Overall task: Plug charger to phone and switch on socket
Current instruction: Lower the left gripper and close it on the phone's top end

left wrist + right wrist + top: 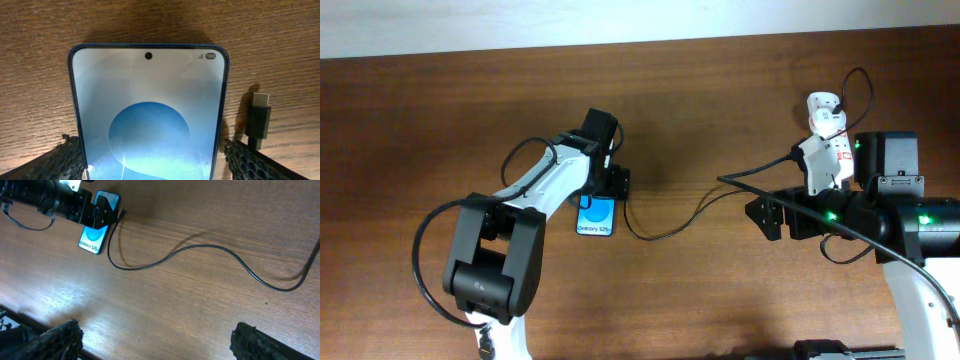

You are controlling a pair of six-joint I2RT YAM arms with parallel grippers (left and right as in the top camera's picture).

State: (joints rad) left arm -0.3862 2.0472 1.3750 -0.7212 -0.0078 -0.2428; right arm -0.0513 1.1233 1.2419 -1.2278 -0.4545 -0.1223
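Mesh-padded fingers (55, 162) of the left gripper (152, 157) sit against both long edges of the phone (149, 95), seemingly pinching it flat on the table (40, 60). Just beside it the charger (259, 120) lies with its connector tip loose, not plugged in. Well apart, the right gripper (160, 340) hangs spread and empty. The switch on the socket (825, 152) is too small to read, so both steps seem left to do.

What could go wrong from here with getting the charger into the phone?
The charger connector lies loose and unplugged beside the phone, close to one finger of the left gripper. Shifting the phone could knock it away. The charger cable snakes across the table toward the right gripper, which is open, so that arm may snag it and drag the connector off.
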